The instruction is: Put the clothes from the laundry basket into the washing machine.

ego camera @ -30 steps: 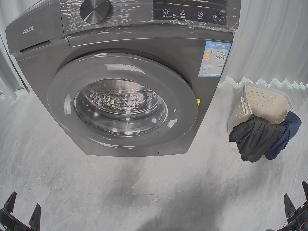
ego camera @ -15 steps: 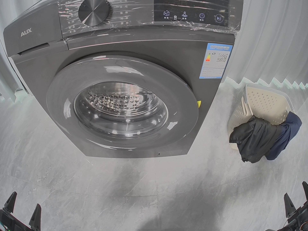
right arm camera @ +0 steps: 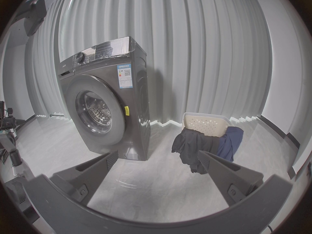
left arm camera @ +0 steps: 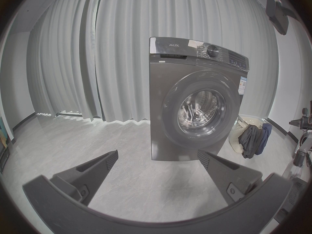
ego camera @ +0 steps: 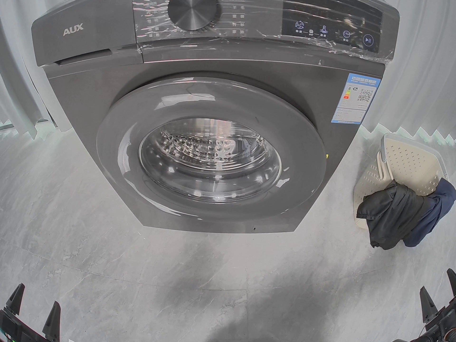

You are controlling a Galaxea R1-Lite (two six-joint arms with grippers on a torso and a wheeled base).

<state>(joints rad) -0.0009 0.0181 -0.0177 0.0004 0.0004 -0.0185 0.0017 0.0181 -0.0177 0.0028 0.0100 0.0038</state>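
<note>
One washing machine [ego camera: 213,119] shut, one laundry basket [ego camera: 412,160] beside it, black garment [ego camera: 392,212] and navy garment [ego camera: 438,209] draped over its rim, left gripper [ego camera: 37,298], right gripper [ego camera: 437,283], jaws spread.

Left end effector [ego camera: 37,295] and right end effector [ego camera: 436,280] gape.

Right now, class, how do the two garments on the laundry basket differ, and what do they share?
The black garment is near-black; the navy garment is dark blue. The black garment hangs nearer the washing machine, the navy garment farther from it. The black garment shows more cloth than the navy garment. Both drape over the rim of the laundry basket.
</note>
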